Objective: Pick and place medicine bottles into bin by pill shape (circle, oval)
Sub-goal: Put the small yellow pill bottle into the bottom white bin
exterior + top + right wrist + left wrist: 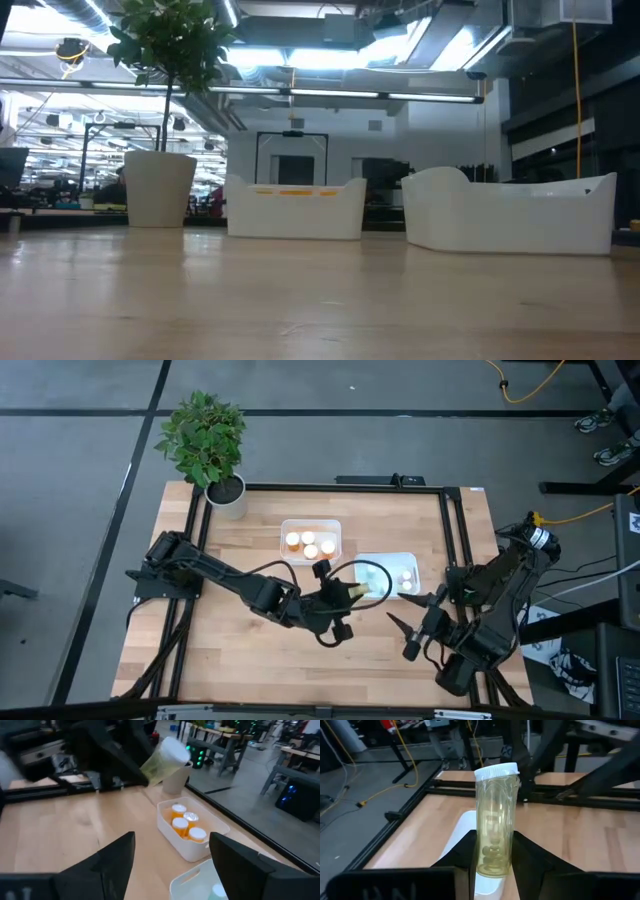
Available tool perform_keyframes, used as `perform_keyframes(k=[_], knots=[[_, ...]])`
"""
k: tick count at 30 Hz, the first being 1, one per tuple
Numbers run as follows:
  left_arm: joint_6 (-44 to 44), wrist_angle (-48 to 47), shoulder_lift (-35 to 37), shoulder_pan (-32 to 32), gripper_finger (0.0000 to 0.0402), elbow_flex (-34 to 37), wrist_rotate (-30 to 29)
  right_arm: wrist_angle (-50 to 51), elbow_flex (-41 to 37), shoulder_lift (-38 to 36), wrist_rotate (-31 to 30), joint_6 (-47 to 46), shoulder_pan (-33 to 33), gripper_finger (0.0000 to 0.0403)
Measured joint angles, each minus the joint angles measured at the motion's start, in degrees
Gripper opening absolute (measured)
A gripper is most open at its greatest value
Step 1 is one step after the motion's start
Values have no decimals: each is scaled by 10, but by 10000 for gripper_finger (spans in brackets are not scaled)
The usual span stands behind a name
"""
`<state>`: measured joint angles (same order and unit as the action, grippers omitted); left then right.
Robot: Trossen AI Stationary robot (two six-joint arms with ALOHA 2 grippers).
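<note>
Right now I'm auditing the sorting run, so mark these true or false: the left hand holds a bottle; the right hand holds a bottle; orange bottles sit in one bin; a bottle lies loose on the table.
1. The left hand grips a pale yellow-green clear bottle with a white cap: true.
2. The right hand holds a bottle: false, it is open and empty.
3. Orange white-capped bottles stand in the white rectangular bin: true.
4. A bottle lies loose on the wooden table: false, none visible.
</note>
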<state>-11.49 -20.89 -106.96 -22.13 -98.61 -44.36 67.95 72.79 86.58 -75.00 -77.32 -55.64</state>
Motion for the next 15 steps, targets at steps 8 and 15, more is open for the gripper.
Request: perform_keyframes(k=[8, 15], knots=[[-8, 106, 0, -1, 80, 54, -1, -12, -1, 22, -25, -1, 21, 256], [-17, 219, -1, -11, 80, 121, -1, -41, -1, 23, 6, -2, 22, 256]])
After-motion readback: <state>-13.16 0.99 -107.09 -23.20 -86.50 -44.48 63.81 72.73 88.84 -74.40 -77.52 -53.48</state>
